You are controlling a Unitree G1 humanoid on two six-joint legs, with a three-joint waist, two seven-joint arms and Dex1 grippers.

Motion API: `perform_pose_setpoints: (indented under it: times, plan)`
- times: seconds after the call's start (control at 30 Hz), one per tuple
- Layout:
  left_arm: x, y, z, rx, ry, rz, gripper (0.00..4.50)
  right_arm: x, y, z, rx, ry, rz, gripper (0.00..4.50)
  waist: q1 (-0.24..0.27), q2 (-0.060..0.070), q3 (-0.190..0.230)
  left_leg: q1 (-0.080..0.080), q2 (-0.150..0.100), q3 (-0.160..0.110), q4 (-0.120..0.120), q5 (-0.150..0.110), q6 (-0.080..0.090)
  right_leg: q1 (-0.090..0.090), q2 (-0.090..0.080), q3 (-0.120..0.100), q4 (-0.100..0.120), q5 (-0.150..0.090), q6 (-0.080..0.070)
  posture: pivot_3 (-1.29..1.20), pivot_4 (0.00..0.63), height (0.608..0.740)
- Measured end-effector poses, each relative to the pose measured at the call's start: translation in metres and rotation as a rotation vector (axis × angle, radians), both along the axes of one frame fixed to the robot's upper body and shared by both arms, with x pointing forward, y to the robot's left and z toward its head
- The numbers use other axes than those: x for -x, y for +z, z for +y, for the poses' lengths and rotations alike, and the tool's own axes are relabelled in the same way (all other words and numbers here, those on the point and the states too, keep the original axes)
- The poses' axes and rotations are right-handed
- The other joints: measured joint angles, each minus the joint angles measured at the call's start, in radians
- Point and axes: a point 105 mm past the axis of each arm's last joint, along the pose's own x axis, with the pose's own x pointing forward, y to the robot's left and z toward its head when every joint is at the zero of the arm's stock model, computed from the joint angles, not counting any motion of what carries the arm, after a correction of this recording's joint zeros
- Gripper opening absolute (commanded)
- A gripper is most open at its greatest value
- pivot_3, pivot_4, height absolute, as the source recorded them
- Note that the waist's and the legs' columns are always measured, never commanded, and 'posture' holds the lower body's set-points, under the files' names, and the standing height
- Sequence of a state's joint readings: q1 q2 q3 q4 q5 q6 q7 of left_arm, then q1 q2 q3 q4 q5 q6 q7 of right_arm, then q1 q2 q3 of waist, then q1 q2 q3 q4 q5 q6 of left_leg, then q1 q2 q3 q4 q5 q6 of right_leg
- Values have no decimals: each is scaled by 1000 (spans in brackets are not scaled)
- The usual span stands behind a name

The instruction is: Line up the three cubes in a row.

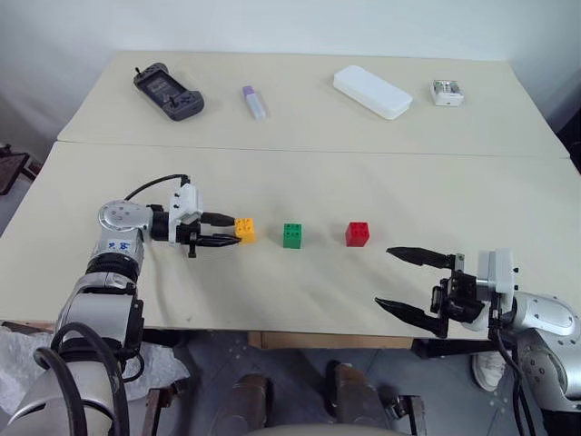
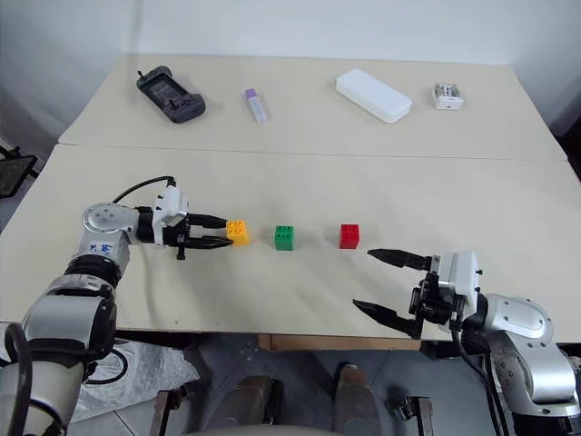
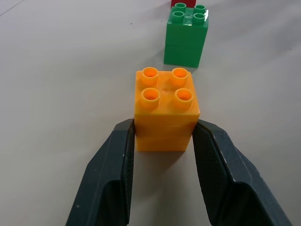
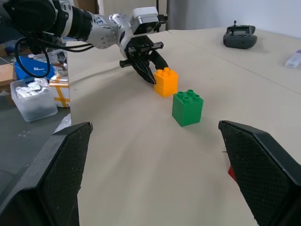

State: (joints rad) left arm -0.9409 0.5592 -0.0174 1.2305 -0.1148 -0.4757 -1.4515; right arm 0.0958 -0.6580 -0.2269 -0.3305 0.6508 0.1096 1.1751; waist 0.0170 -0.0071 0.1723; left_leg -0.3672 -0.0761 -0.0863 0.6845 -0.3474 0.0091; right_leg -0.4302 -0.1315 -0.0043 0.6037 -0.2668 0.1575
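Orange-yellow cube (image 3: pixel 166 109) clamped between left gripper (image 3: pixel 163 155) jaws, studs up

The red cube (image 3: pixel 183 3) is cut off by the frame edge in the left wrist view (partly hidden behind the green cube (image 3: pixel 186 35)).

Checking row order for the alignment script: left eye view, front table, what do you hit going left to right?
Left tool shut on the orange-yellow block → green block → red block → right tool, open.
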Motion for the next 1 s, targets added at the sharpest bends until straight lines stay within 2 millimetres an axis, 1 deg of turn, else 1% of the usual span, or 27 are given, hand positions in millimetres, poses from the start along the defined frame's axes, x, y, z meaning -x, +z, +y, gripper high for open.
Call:
perform_pose_setpoints:
  times: [0.2, 0.23, 0.3, 0.43, 0.5, 0.57, 0.63, 0.73, 0.8, 0.87, 0.93, 1.0]
  plan:
    - [-2, 3, -1, -36, -11, -4, 1469, 1, 1, -4, 7, -13, -2, 4500, 3, 0, 0, 0, 0, 1, 0, 0, 0, 0, 0, 0, 1, 0, 0, 0, 150, 740]
    - [-2, 3, 0, -31, -7, 9, 2197, 1, 0, -4, 7, -14, 0, 4500, 2, 0, 0, 0, 0, 1, 0, 0, 0, 0, 0, 0, 1, 0, 0, 0, 150, 740]
    - [-2, 1, 2, -35, -1, 23, 2700, 1, -1, -4, 7, -15, 4, 4500, 2, 0, 0, 0, 0, 1, 0, 0, 0, -1, 0, 0, 1, 0, 0, 0, 150, 740]
    - [1, 6, 8, -14, -7, 13, 3899, 2, -2, -4, 8, -8, 8, 4500, 3, 0, 0, 0, 0, 0, 0, 0, 0, -1, 0, 0, 1, 0, 0, 0, 150, 740]
    - [2, 11, 15, 5, 10, -10, 3899, 2, -1, -4, 7, 0, 7, 4500, 1, 0, 0, 0, 1, 0, 0, 0, 0, -1, 0, 0, 1, 0, 0, 0, 150, 740]
    - [5, 17, 28, 25, 46, -43, 3899, 0, -1, -5, 4, 6, 7, 4500, -5, 0, 0, 0, 1, 0, 0, 0, 0, -1, 0, 0, 1, 0, 0, 0, 150, 740]
    - [15, 17, 45, 6, 70, -95, 3899, -2, -1, -5, -9, 33, 11, 4500, -16, 0, 0, 0, 3, 0, 0, 0, 0, -2, 0, 0, 2, 0, 0, 0, 150, 740]
    - [27, 22, 62, 83, 123, -99, 3899, -6, 0, -10, -33, 50, 18, 4500, -19, 0, 0, 0, 5, -1, 0, 0, 0, -2, -1, 1, 2, 0, 0, 0, 150, 740]
    - [38, 30, 69, 161, 146, -87, 3899, -11, 3, -11, -35, 78, -2, 4500, -19, 0, 0, 0, 4, -1, 0, 0, 0, -2, -2, 1, 2, 0, 0, 0, 150, 740]
    - [47, 34, 71, 222, 149, -69, 3899, -16, 6, -14, -38, 95, -27, 4500, -19, 1, 0, 0, 4, -1, 0, 0, 0, -2, -2, 2, 2, 0, 0, 0, 150, 740]
    - [55, 34, 72, 255, 156, -52, 3899, -22, 7, -17, -43, 118, -38, 4500, -15, 1, 0, 0, 4, -2, 0, 0, 0, -2, -2, 1, 2, 0, 0, 0, 150, 740]
    - [60, 33, 70, 250, 159, -49, 3899, -30, 8, -17, -43, 143, -42, 4500, -16, 1, 0, 0, 4, -2, 0, 0, 0, -1, -2, 2, 2, 0, 0, 0, 150, 740]
